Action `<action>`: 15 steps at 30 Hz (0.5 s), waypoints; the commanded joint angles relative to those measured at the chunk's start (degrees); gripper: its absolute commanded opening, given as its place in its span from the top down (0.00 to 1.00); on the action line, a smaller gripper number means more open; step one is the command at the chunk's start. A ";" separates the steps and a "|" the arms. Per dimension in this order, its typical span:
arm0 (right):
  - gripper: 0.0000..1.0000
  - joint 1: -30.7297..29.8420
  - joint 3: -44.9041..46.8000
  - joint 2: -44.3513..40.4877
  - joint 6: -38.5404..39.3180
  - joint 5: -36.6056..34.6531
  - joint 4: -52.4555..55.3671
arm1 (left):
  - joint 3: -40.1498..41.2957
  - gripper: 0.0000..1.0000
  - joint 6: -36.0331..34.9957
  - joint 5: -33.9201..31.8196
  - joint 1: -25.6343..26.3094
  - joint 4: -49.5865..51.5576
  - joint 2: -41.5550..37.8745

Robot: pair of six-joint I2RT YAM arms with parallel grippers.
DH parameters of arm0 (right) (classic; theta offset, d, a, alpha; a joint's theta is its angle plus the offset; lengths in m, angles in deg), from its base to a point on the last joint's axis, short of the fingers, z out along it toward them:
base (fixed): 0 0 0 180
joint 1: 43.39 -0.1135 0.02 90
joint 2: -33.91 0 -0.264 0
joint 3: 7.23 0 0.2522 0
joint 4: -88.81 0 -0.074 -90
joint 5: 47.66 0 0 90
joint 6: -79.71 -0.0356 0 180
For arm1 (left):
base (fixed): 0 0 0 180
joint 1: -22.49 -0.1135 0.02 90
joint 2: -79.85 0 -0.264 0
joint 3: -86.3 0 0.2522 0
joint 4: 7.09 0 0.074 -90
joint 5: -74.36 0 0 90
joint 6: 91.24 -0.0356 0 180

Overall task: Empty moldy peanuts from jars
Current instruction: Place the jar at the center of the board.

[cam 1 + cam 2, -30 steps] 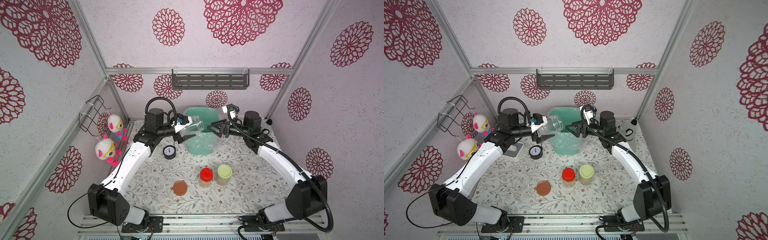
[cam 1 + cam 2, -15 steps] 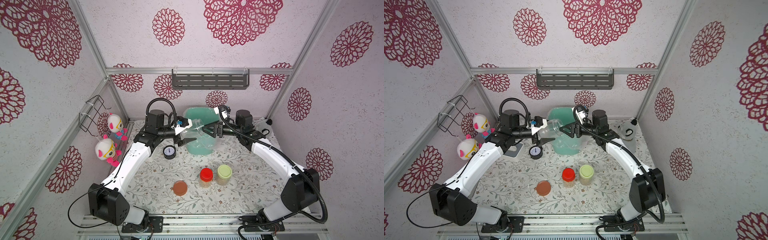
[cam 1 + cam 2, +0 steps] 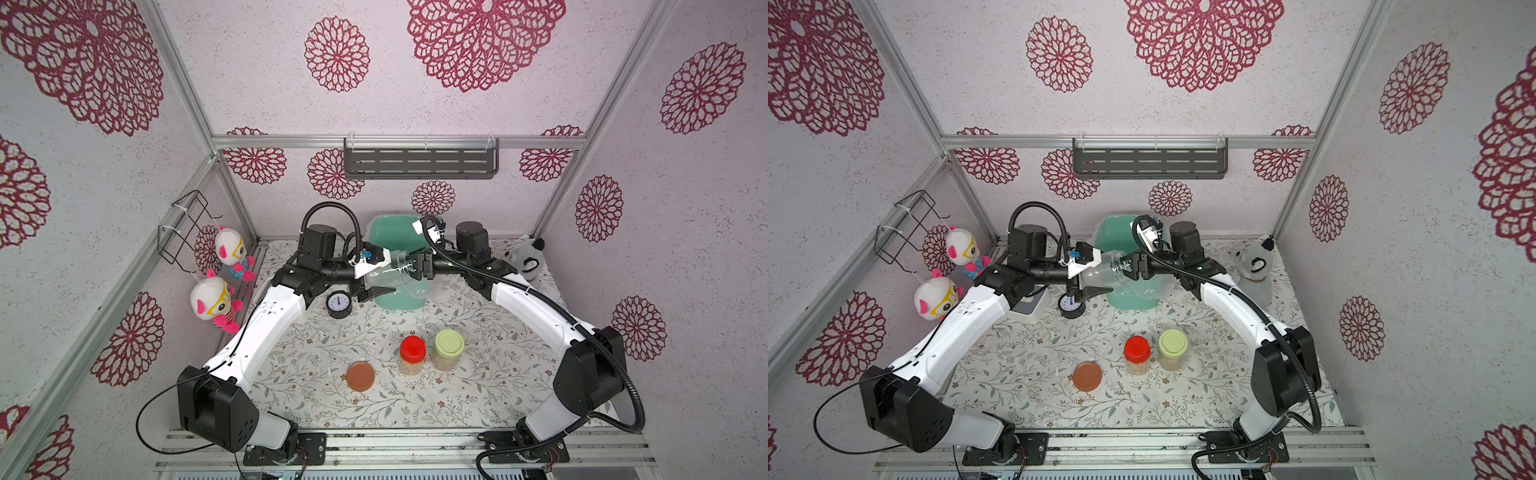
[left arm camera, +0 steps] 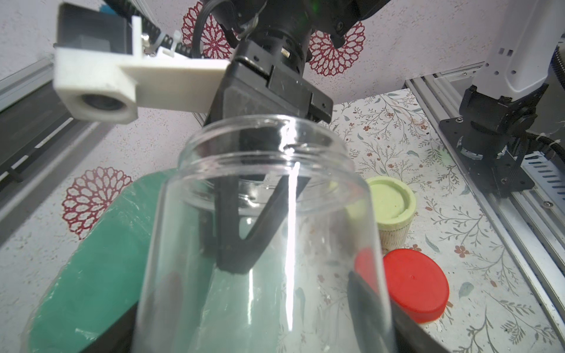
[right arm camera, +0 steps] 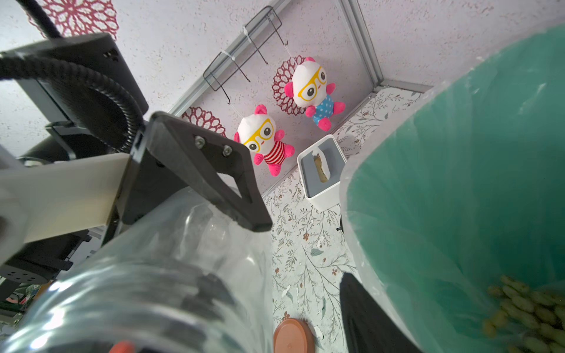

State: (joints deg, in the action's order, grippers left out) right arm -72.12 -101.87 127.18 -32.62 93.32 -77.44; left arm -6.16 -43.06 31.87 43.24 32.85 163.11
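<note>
On the floral bench [image 3: 478, 374], the red-lidded jar [image 3: 412, 353] and green-lidded jar [image 3: 449, 349] stand capped, peanuts [image 3: 409, 368] inside. My left end effector [image 3: 380, 279] grasps the empty jar [image 3: 397, 270], tipped sideways at the teal bin [image 3: 390, 235], where more peanuts lie. My right end effector [image 3: 415, 268] reaches a finger into its mouth; whether it grips, I cannot tell.

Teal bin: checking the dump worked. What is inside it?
The right wrist view shows the teal bin lined with clear plastic, with tan peanuts at its bottom. The rest of the bottom is out of frame; in both top views the clear jar covers part of the inside.
</note>
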 commanded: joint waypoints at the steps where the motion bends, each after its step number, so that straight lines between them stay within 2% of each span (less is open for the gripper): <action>1: 0.40 -0.77 -2.08 -0.11 2.31 -0.36 1.73 | -1.11 1.00 -1.08 0.76 0.04 -1.04 -1.08; 15: 0.42 -2.01 -1.13 -0.03 4.35 0.08 3.22 | -0.15 1.00 -0.63 -0.22 0.09 -1.12 -1.83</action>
State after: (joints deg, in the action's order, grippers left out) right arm -73.26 -101.87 127.66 -30.28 93.08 -75.34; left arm -6.07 -43.67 30.73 43.24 35.34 163.11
